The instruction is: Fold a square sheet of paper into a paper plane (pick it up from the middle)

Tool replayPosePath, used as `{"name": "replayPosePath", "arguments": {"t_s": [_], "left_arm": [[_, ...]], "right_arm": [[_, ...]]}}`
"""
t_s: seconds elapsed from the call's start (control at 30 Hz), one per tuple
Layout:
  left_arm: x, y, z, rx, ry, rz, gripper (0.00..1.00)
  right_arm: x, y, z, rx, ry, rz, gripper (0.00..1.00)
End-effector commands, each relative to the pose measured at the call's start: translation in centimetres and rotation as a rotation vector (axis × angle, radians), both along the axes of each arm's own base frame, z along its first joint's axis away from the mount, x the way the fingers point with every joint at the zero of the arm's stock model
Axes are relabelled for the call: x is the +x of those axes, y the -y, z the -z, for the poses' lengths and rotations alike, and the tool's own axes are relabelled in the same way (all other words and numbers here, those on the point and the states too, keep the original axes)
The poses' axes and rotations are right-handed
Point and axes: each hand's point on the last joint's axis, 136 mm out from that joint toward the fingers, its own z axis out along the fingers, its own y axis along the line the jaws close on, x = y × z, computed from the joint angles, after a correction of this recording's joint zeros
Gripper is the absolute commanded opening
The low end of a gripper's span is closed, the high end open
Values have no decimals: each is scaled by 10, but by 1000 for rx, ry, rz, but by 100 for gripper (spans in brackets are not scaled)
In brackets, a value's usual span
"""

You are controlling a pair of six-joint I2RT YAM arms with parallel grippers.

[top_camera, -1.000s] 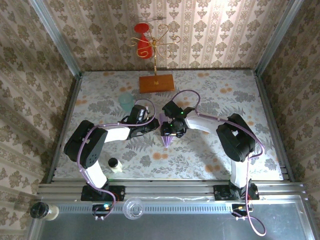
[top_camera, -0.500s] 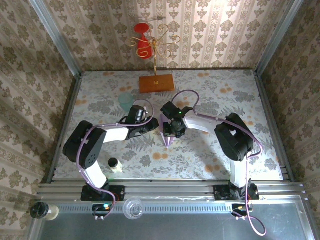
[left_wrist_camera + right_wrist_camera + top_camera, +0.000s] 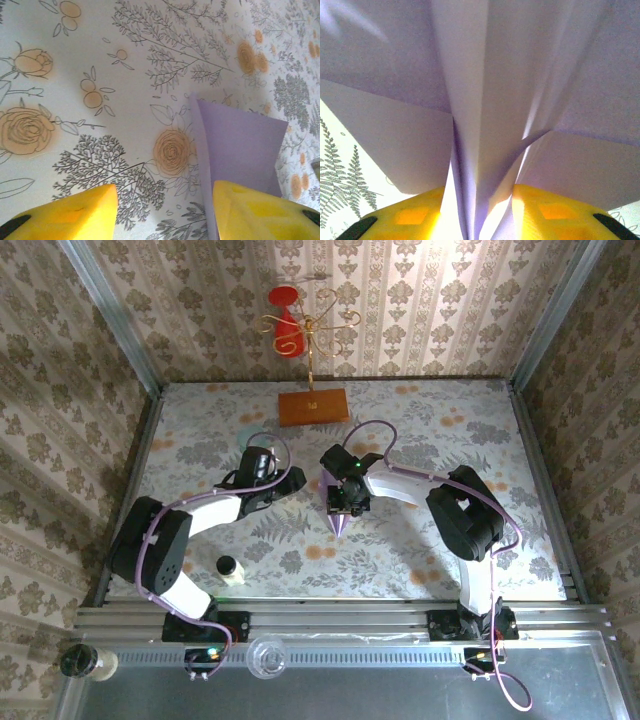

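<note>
Paper plane (image 3: 337, 520) lies near the middle of the flowered table (image 3: 430, 540), its pointed nose towards the arm bases and its wider tail under the right gripper (image 3: 344, 502). In the right wrist view the plane (image 3: 485, 100) spreads into pale lilac wings on both sides, and its folded centre ridge runs down between the two yellow fingers (image 3: 405, 215). The right gripper (image 3: 479, 216) has its jaws part open around that ridge, so it is not yet gripping the plane by the middle fold.

The left gripper (image 3: 290, 484) sits just to the left of the plane, apart from the right one. In the left wrist view the left gripper (image 3: 165, 215) has its jaws standing apart with the flowered table (image 3: 100, 75) and an edge of the plane showing in the gap. A lilac panel of the plane (image 3: 240, 150) lies just beside the right-hand yellow finger (image 3: 260, 215), with its edge running down to that finger's inner side. I cannot tell whether they touch.

Farther back on the table is an orange-brown wooden board (image 3: 313, 406), and a gold wire stand (image 3: 312, 330) rises behind it. A small bottle (image 3: 228, 568) stands at the near left, close to the left arm's base.
</note>
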Motion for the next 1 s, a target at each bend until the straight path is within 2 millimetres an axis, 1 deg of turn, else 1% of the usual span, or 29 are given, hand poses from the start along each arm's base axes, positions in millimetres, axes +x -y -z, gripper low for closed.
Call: {"name": "replayPosePath", "arguments": {"t_s": [0.0,0.1,0.27,0.5,0.6,0.73,0.87,0.97], "left_arm": [[-5,-12,5,50,0,-3,56],[-5,-13,6,54,-3,-2,57],[-5,-13,8,58,-7,-2,58],[-5,-16,11,74,-13,-8,63],[-5,-20,10,91,-10,-19,68],[-5,-28,10,128,-3,-34,78],[-6,-35,7,172,6,-44,86],[-5,-42,4,212,18,-50,92]], "right_arm": [[1,3,-8,-29,17,20,40],[1,7,-7,-56,17,30,41],[0,13,-2,-101,6,43,40],[-2,16,1,-119,-6,56,30],[-2,19,2,-135,-6,64,28],[-2,20,4,-142,-12,66,27],[-2,21,4,-151,-12,69,27],[-2,24,5,-168,-15,70,28]]}}
